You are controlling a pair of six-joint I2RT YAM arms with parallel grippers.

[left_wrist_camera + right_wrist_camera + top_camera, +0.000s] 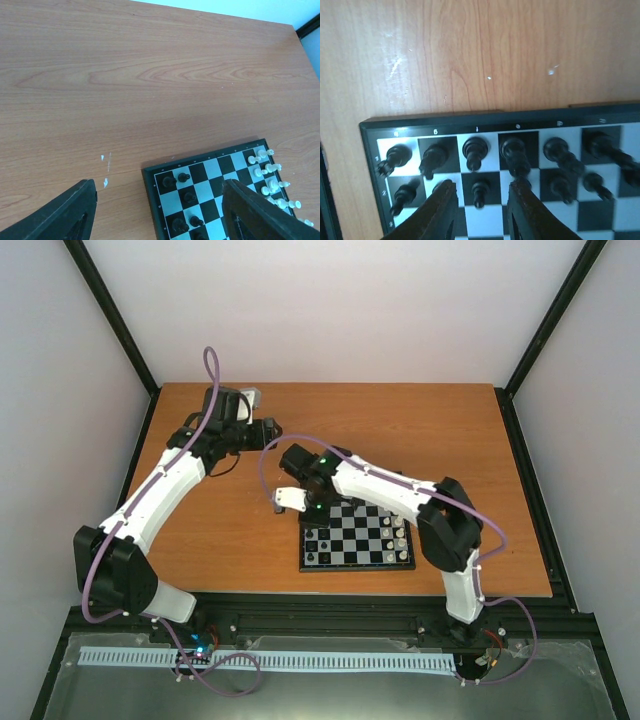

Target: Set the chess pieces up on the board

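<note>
The board (356, 567) lies on the table in front of the right arm. Black chess pieces (318, 545) stand along its left side and white ones (398, 535) along its right. My right gripper (482, 192) hovers low over the black side, open, its fingers (442, 205) either side of a black pawn (480, 189) that stands free on its square. Behind it is a row of black pieces (475, 150). My left gripper (160, 187) hangs open and empty over the wood by the board's corner (150, 172), far back on the left (264, 432).
Bare wooden table (420, 430) stretches beyond and to the left of the board. A few white specks (106, 181) mark the wood near the board's corner. Black frame posts (525, 370) and white walls bound the table.
</note>
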